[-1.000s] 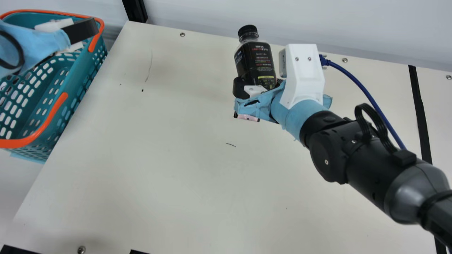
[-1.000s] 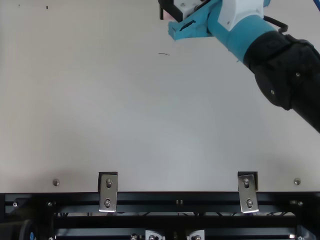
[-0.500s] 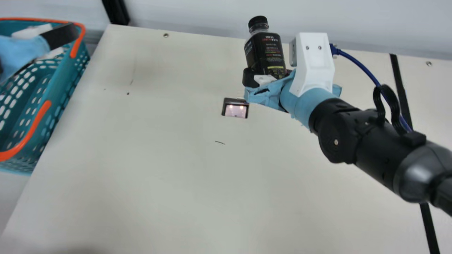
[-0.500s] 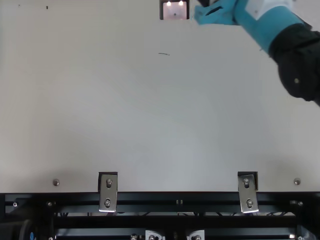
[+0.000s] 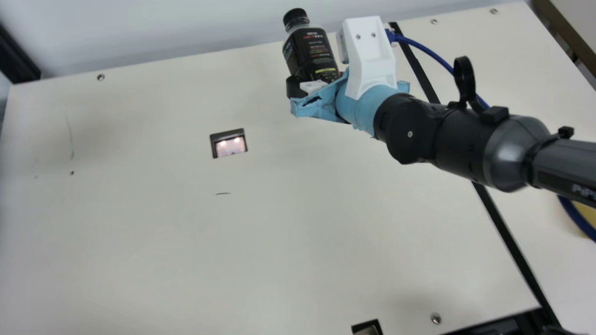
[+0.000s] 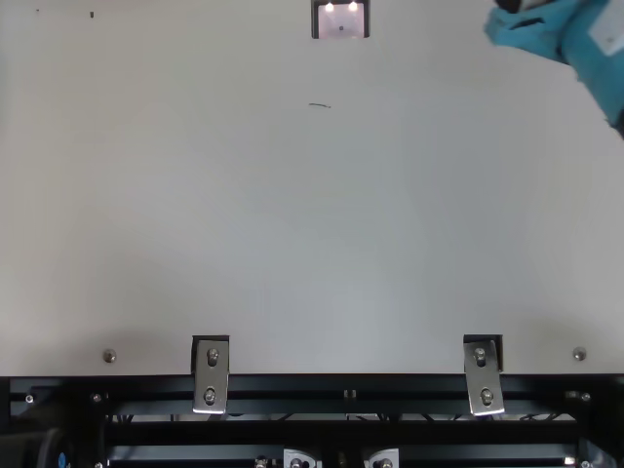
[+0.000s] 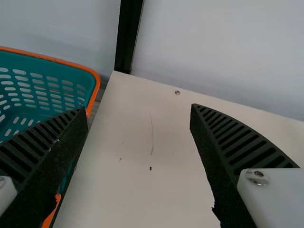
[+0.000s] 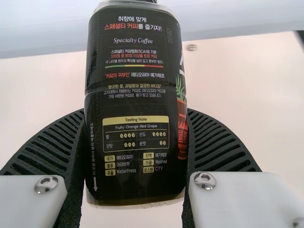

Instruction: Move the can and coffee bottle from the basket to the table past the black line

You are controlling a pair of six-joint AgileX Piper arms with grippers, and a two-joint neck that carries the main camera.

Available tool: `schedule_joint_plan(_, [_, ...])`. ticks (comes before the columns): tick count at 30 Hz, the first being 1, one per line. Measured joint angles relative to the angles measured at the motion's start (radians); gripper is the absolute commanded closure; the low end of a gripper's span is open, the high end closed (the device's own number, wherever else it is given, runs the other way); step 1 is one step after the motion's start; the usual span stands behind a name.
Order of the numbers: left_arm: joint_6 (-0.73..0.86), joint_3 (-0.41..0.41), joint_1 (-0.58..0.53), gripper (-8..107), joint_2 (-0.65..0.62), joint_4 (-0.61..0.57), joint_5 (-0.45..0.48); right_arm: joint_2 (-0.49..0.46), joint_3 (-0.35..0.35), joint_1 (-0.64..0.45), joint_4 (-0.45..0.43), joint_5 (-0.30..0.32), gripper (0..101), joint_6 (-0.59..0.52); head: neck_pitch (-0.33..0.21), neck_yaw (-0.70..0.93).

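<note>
In the main view my right gripper (image 5: 314, 83) is shut on the dark coffee bottle (image 5: 311, 52), holding it cap up and slightly tilted, left of the black line (image 5: 503, 228). The right wrist view has the bottle (image 8: 135, 95) between both ribbed fingers of the right gripper (image 8: 136, 114), its label facing the camera. In the left wrist view my left gripper (image 7: 138, 109) is open with nothing between its fingers, beside the teal basket (image 7: 92, 76) with its orange rim.
A small dark-framed recess (image 5: 230, 144) lies in the table (image 5: 279, 232), left of the right arm. Part of something yellow (image 5: 587, 218) sits beyond the black line at the right edge, behind a blue cable. A pale wall runs along the table's back.
The right arm has moved rightward with the bottle in its grip, exposing the recess in the top view. The main camera has turned to the right.
</note>
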Motion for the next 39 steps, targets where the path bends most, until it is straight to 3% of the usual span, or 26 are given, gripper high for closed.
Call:
schedule_joint_plan(13, [0.000, 0.000, 0.000, 9, 0.000, 0.000, 0.000, -0.139, 0.151, -0.186, 0.159, -0.007, 101, -0.151, -0.031, -0.297])
schedule_joint_plan(14, [0.000, 0.000, 0.000, 9, 0.000, 0.000, 0.000, -0.150, 0.161, -0.203, 0.167, -0.007, 101, -0.161, -0.056, -0.312])
schedule_joint_plan(23, [0.000, 0.000, 0.000, 9, 0.000, 0.000, 0.000, -0.228, 0.241, -0.387, 0.203, -0.002, 101, -0.254, -0.061, -0.328])
schedule_joint_plan(39, [0.000, 0.000, 0.000, 9, 0.000, 0.000, 0.000, -0.189, 0.264, -0.652, 0.242, -0.031, 101, -0.477, -0.061, -0.328])
